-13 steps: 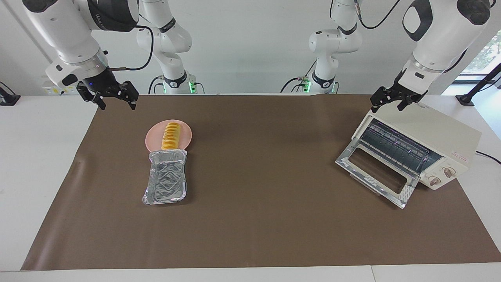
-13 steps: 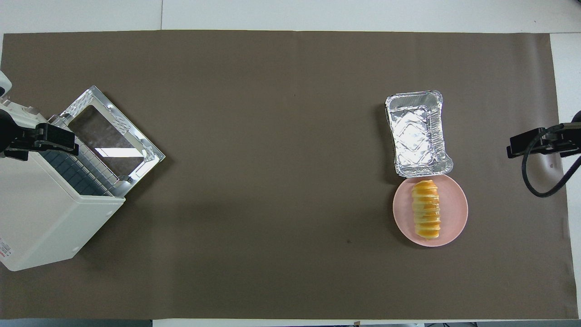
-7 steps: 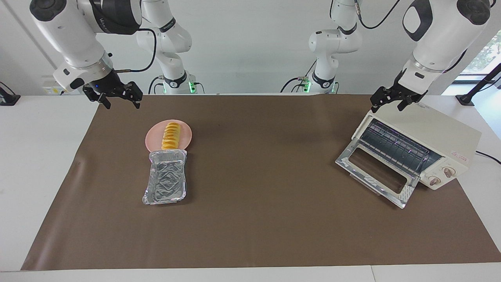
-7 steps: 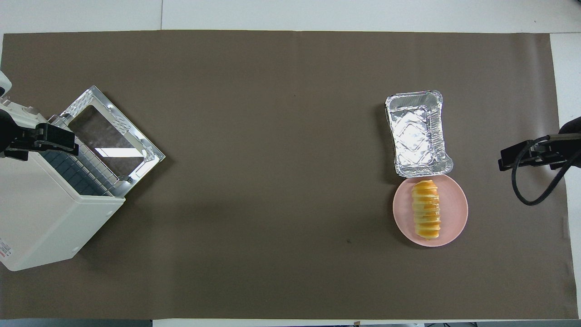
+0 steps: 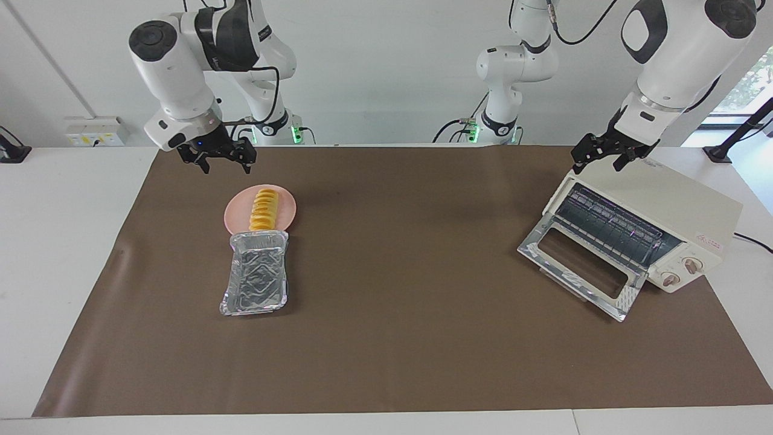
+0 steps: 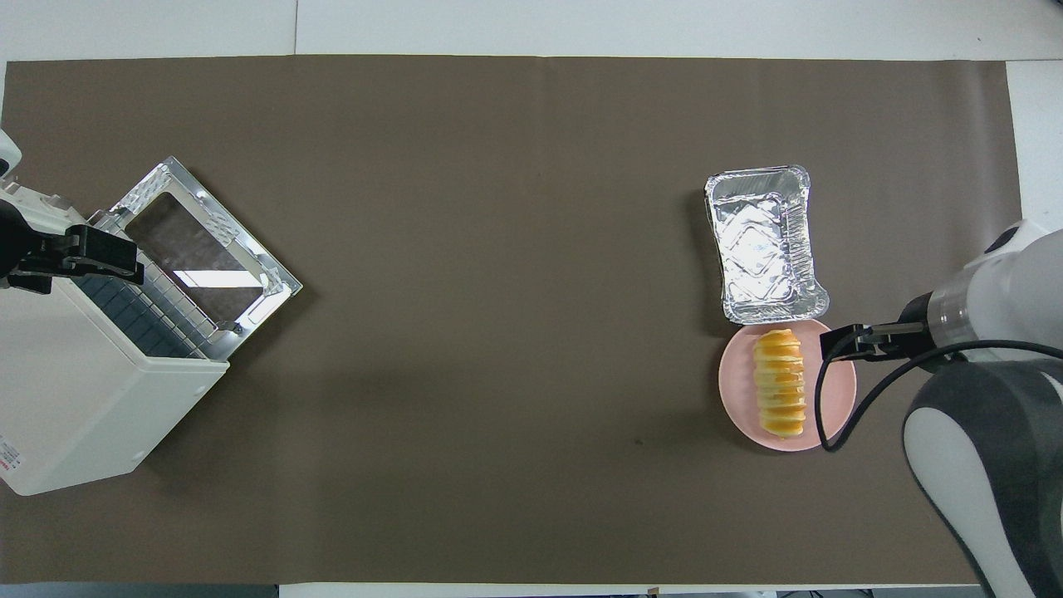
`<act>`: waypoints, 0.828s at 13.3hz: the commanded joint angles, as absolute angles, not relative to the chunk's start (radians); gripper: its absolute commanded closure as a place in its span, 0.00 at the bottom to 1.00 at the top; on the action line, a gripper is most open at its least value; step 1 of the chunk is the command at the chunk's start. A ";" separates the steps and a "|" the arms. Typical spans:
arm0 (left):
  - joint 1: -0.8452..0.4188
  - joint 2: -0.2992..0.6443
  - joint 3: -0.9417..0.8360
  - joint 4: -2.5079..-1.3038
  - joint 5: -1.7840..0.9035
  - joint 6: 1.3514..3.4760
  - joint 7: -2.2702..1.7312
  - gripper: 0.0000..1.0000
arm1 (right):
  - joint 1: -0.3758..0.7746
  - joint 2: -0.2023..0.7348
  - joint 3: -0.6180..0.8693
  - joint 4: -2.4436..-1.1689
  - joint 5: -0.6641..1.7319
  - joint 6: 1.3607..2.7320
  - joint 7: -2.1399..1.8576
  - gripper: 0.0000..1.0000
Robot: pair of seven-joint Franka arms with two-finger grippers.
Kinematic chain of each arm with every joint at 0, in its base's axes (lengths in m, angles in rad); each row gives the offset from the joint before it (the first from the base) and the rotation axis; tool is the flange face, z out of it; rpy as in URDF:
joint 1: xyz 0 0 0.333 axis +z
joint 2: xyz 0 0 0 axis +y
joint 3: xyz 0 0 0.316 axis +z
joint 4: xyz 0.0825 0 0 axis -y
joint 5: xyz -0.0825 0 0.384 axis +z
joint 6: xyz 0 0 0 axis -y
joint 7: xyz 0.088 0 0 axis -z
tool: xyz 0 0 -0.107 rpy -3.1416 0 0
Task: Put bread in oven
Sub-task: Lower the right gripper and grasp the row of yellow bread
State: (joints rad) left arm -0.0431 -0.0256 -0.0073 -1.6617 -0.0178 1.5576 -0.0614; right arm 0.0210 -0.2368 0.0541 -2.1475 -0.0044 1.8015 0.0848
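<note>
The bread [image 5: 264, 210], a ridged yellow-orange loaf, lies on a round pink plate [image 5: 235, 212] toward the right arm's end of the table; it also shows in the overhead view [image 6: 780, 382]. My right gripper [image 5: 224, 166] is open and empty in the air, over the plate's rim [image 6: 840, 344] beside the bread, touching nothing. The cream-white oven [image 5: 664, 205] stands at the left arm's end with its glass door [image 5: 577, 266] dropped open and its wire rack showing. My left gripper [image 5: 598, 163] is open and empty and waits over the oven's top [image 6: 83, 256].
A crinkled silver foil tray [image 5: 256, 281] lies against the plate, farther from the robots, and it holds nothing [image 6: 760, 245]. A brown mat [image 5: 410, 254] covers the table. The right arm's black cable [image 6: 830, 415] hangs over the plate's rim.
My right gripper has swung in from the table's end to over the plate's rim. The left arm, the bread and the oven have not moved.
</note>
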 commanded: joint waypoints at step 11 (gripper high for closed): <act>-0.037 -0.049 -0.008 -1.680 -0.025 1.563 -0.058 0.00 | 0.037 -0.229 0.057 -2.565 0.047 2.304 0.094 0.00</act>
State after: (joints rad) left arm -0.0431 -0.0256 -0.0073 -1.6617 -0.0178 1.5576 -0.0614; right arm 0.0342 -0.2537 0.0558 -2.5360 0.0172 2.2360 0.0880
